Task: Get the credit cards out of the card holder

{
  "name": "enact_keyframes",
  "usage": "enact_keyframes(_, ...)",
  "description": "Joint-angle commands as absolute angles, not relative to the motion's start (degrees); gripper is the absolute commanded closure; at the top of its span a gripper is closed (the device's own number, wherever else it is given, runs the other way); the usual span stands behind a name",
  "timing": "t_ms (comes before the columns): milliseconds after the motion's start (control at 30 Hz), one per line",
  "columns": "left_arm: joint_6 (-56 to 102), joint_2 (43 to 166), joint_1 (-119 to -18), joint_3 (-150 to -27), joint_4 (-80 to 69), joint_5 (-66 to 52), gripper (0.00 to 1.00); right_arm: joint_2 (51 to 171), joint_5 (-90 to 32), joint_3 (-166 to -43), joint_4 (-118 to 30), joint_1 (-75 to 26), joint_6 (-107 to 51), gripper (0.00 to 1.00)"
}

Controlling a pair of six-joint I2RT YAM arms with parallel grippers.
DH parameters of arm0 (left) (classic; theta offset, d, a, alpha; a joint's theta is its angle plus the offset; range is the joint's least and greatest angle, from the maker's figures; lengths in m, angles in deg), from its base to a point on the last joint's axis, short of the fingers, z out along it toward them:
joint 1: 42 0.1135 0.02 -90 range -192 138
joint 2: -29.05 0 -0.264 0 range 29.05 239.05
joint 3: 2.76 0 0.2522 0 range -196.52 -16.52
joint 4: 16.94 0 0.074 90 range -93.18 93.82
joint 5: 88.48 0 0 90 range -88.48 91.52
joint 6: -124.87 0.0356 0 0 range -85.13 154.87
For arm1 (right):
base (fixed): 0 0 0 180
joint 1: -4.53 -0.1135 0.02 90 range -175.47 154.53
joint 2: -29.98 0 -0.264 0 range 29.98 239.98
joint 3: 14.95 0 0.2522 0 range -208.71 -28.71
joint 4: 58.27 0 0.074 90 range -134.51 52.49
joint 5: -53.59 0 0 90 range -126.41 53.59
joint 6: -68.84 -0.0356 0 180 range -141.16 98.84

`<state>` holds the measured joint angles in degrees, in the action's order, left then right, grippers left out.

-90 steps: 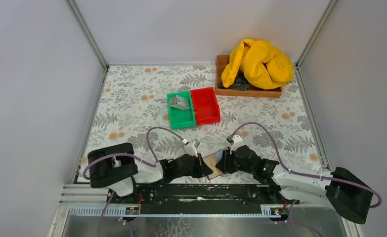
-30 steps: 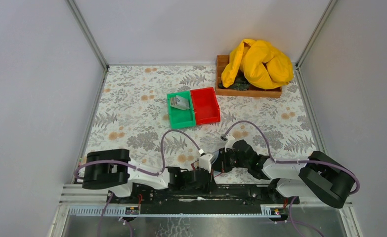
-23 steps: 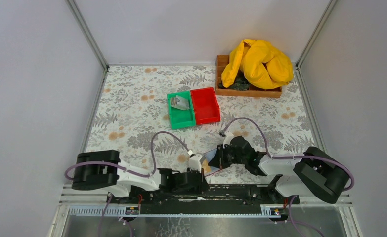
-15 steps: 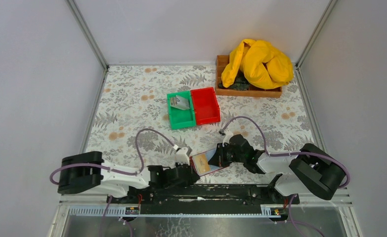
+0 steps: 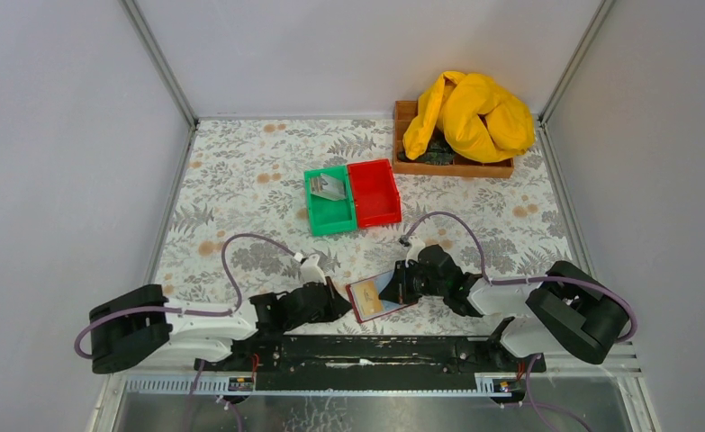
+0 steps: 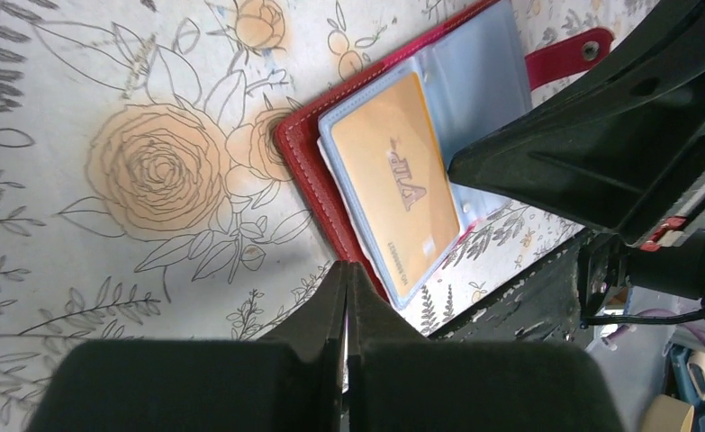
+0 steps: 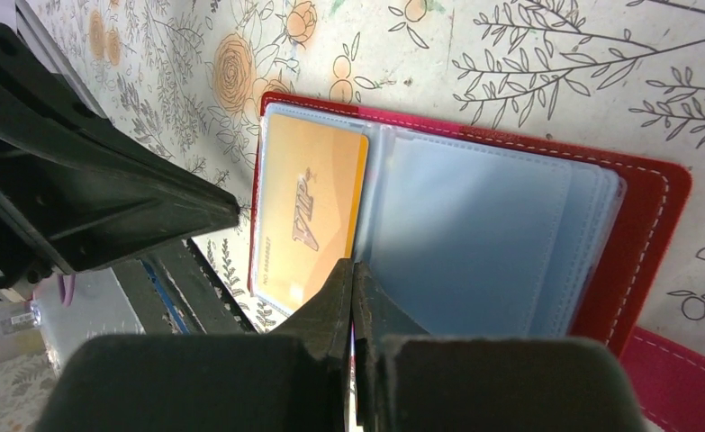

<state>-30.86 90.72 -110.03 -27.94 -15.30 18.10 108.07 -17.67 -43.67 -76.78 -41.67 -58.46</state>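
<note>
Left wrist shows your left tool [image 6: 345, 270] and right tool [image 7: 353, 265] clenched; pinch the stiff, slick gold plastic card [image 6: 393, 184] by its edge, not the limp dark red card holder [image 6: 305, 171].

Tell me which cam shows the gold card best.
Right wrist: the gold card lies face-on in the open card holder, VIP lettering readable. Left wrist shows it whole too, but slanted. Top external gives only a small tan patch.

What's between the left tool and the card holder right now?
Nothing; the left wrist view shows the shut left tool's tip right at the card holder's red edge.
</note>
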Motion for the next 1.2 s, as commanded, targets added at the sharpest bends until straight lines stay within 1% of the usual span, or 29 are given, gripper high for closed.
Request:
enact_keyframes(0,-30.7,97.1,-109.5,-27.1,-27.5,14.6,1.0,108.3,-17.1,-45.1,-79.4,-41.3,-58.5,1.0)
enact_keyframes(167,-33.5,105.1,-109.4,-25.2,-40.6,10.7,1.0,108.5,-17.1,-45.0,-79.5,-41.3,-58.5,1.0)
enact_keyframes(367,-34.0,107.9,-109.3,-25.5,-42.3,9.8,1.0,108.8,-17.0,-45.0,-79.6,-41.3,-58.7,0.99)
enact_keyframes(467,-33.8,107.9,-108.7,-25.7,-40.9,9.6,1.0,108.6,-16.8,-44.8,-80.1,-41.2,-58.9,0.72)
enact_keyframes(500,-33.8,107.9,-108.5,-25.5,-40.9,9.4,1.0,108.4,-16.8,-44.7,-80.2,-41.2,-58.9,0.66)
enact_keyframes(567,-33.7,107.9,-108.3,-25.2,-41.2,9.2,1.0,107.7,-16.7,-44.5,-80.1,-41.2,-58.8,0.59)
enact_keyframes(600,-33.8,107.9,-107.9,-25.1,-41.1,9.1,1.0,107.2,-16.7,-44.3,-79.8,-41.2,-58.8,0.57)
enact_keyframes(667,-33.7,107.9,-107.7,-24.8,-41.2,9.0,1.0,106.5,-16.4,-44.2,-79.7,-41.1,-58.6,0.57)
enact_keyframes(833,-33.1,108.3,-106.1,-24.6,-40.7,8.2,1.0,105.6,-12.4,-44.1,-80.6,-41.0,-59.1,0.62)
enact_keyframes(933,-32.5,108.9,-104.9,-24.6,-40.9,7.3,1.0,104.5,-11.3,-43.9,-80.9,-41.0,-59.4,0.62)
enact_keyframes(1033,-32.1,108.8,-104.2,-24.6,-41.1,6.7,1.0,103.6,-15.5,-44.5,-76.2,-40.9,-58.1,0.6)
enact_keyframes(1167,-31.8,108.6,-103.7,-24.5,-40.6,6.4,1.0,104.8,-15.7,-44.7,-75.3,-40.7,-57.4,0.57)
